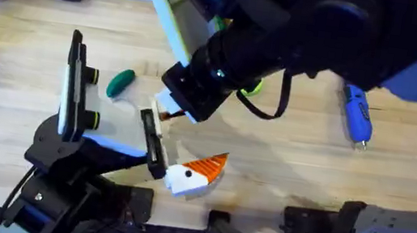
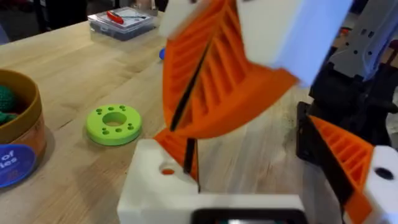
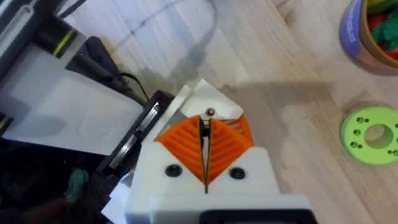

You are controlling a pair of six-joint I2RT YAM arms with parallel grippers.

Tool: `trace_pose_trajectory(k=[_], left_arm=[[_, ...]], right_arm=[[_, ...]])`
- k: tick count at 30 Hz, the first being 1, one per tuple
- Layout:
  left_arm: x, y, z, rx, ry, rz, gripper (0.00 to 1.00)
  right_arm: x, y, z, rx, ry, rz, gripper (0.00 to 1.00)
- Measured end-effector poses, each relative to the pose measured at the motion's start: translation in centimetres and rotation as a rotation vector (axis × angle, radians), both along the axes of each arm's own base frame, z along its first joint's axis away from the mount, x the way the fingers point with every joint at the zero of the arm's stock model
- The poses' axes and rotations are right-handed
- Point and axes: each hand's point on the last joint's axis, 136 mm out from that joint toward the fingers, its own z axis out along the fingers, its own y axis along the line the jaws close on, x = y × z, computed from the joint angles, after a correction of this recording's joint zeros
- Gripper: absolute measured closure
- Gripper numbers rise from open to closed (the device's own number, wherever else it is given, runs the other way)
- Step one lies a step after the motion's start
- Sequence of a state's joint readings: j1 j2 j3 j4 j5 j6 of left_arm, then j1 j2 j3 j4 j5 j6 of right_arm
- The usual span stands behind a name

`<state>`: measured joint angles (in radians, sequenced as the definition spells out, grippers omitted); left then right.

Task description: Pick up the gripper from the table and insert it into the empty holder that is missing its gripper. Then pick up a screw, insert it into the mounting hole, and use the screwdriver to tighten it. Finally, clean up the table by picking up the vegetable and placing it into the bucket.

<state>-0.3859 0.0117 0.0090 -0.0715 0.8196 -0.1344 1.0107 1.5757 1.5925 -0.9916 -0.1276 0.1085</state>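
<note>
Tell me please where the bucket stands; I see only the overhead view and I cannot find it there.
Observer: In the right wrist view the bucket stands next to the lime-green disc, not touching it.
Operator: And the right gripper, does it hold something?
Observer: Yes. The right gripper is shut on a thin dark rod, and the rod's tip seems to reach the hole in the white holder.
</note>
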Motion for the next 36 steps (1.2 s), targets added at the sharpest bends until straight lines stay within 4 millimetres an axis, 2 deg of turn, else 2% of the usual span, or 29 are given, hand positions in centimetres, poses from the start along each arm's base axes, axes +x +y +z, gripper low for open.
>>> trace_pose_trajectory(k=[17,26,36], left_arm=[[0.0,0.0,0.0,0.0,0.0,0.0,0.015],[0.0,0.0,0.0,0.0,0.0,0.0,0.015],[0.0,0.0,0.0,0.0,0.0,0.0,0.015]], right_arm=[[0.8,0.1,0.2,0.001,-0.039,-0.019,0.995],[1.0,0.4,-1.2,-0.034,-0.017,-0.018,0.995],[0.7,0.6,-1.4,-0.037,-0.016,-0.009,0.995]])
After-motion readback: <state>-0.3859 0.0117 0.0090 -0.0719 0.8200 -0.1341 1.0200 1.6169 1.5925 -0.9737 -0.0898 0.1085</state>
